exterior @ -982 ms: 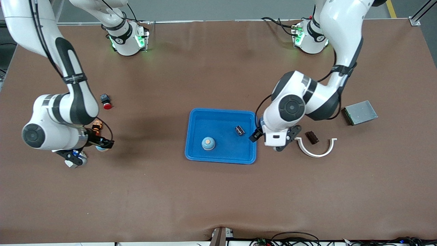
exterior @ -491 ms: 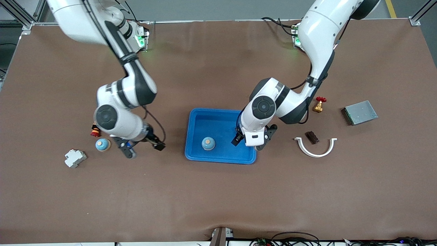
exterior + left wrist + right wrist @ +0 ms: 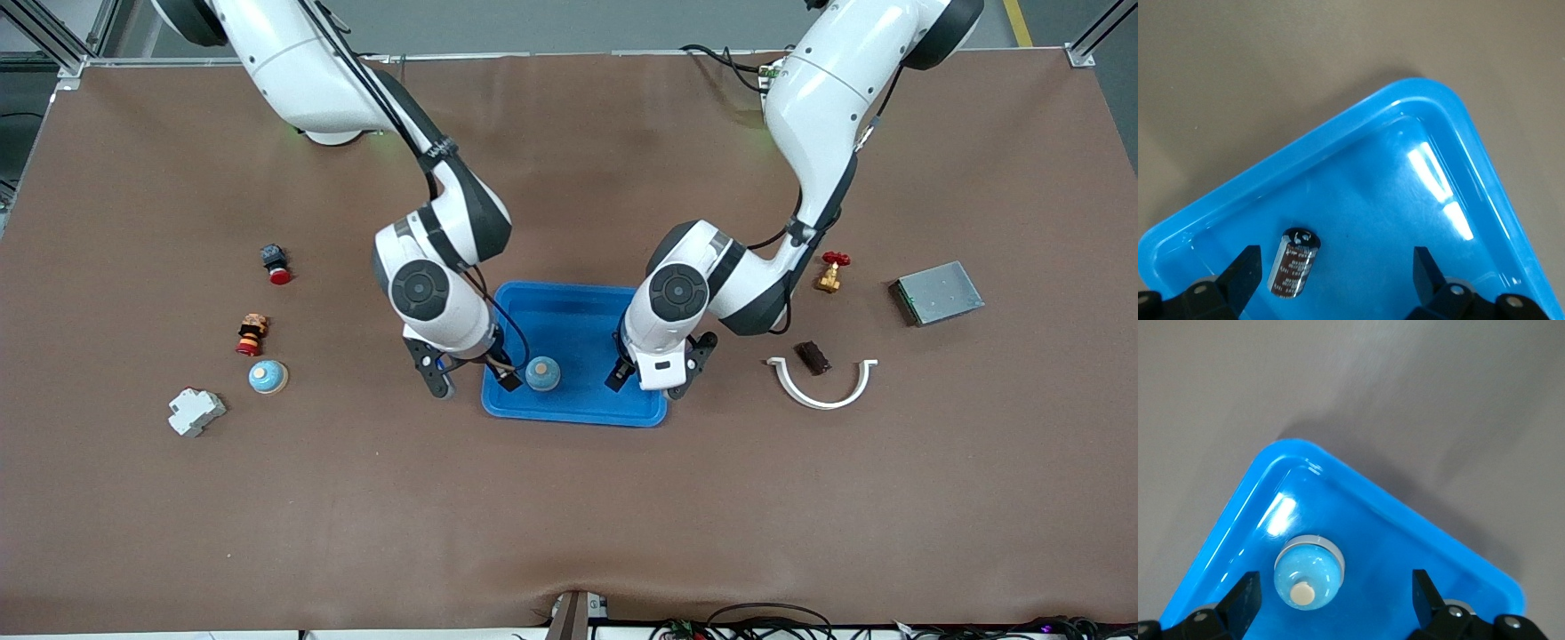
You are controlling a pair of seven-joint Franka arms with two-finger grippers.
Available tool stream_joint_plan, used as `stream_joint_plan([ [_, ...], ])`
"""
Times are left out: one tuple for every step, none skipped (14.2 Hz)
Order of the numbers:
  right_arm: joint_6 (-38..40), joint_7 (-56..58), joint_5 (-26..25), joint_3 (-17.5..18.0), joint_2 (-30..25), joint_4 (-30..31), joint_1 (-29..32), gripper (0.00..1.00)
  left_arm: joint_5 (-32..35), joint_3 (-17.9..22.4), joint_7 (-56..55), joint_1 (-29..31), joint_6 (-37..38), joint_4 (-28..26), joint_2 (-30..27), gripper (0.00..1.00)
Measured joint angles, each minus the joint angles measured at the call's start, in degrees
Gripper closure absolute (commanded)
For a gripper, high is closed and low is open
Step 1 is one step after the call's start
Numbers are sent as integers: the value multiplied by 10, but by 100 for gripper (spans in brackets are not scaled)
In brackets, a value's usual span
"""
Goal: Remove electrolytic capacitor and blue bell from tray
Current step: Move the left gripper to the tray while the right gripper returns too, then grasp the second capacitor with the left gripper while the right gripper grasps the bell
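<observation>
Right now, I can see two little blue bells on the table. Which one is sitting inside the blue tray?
The bell between the two grippers sits inside the blue tray. The other bell rests on the bare table toward the right arm's end, beside the white block.

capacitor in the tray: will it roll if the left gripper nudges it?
Likely yes: the capacitor is a smooth cylinder lying on its side on the glossy floor of the blue tray. The raised rim should stop it. The left gripper is open over it.
</observation>
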State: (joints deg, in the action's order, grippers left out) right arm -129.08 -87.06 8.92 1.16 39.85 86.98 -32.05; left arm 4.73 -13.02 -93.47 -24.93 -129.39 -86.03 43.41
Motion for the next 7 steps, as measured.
stream_joint_plan([
  [-8, -8, 0, 0, 9, -4, -3, 0, 3, 0, -12, -2, -1, 0, 3, 0],
  [-12, -16, 0, -1, 16, -9, -6, 0, 4, 0, -18, -4, -2, 0, 6, 0],
  [-13, -23, 0, -2, 23, -15, -8, 0, 4, 0, -22, -7, -3, 0, 8, 0],
  [-13, -32, -2, -2, 29, -23, -10, 0, 4, 0, -23, -9, -5, 0, 9, 0],
  [-13, -42, -5, -2, 35, -31, -13, 0, 4, 0, -23, -12, -5, 0, 10, 0],
  [-13, -53, -11, -2, 40, -40, -15, 0, 4, -1, -24, -14, -5, 0, 12, 0],
  [-13, -63, -15, -2, 47, -47, -17, 0, 4, -1, -24, -17, -5, 0, 15, 0],
])
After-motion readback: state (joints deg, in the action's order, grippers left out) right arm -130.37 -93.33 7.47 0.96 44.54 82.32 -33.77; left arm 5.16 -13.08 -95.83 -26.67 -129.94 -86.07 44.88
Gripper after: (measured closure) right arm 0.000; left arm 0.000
